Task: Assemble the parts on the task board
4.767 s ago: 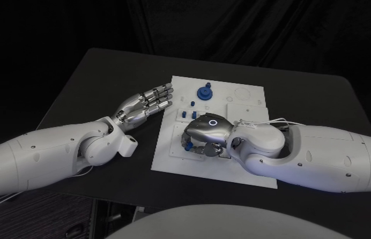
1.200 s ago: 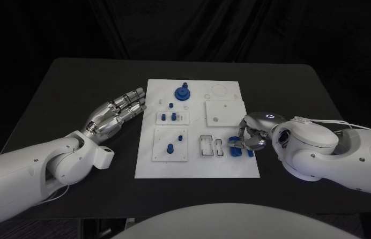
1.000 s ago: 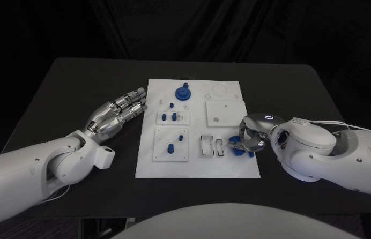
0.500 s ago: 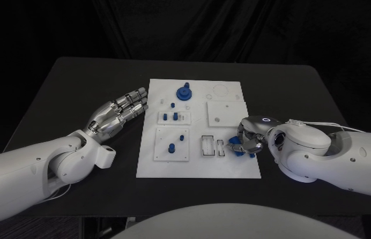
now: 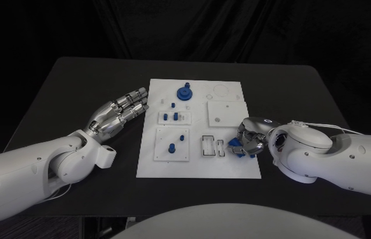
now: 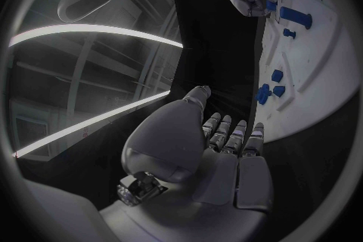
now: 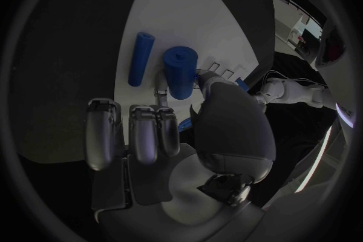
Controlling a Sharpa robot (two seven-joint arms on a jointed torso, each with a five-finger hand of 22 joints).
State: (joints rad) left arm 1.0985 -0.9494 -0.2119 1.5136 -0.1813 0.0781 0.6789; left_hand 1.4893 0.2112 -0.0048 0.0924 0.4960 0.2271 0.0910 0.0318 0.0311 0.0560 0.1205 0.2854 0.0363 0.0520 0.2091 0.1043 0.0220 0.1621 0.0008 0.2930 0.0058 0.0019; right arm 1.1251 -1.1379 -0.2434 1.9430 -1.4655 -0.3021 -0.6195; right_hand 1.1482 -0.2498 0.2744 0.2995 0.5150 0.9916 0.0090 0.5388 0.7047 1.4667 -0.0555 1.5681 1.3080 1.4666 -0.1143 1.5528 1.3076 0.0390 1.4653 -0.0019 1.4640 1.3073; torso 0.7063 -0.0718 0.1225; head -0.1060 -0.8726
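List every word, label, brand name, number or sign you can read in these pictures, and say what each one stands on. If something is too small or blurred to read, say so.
None: no readable text stands anywhere.
Task board: white, with raised outlines and blue parts, but no letters or numbers.
Right hand: a small glowing ring on the wrist, a light and not a sign; no wording.
Left hand: bare silver and white, no brand mark legible.

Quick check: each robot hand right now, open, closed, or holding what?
Left robot hand: open, fingers extended, holding nothing, beside the task board.
Right robot hand: holds a blue cylinder at the board's right edge.
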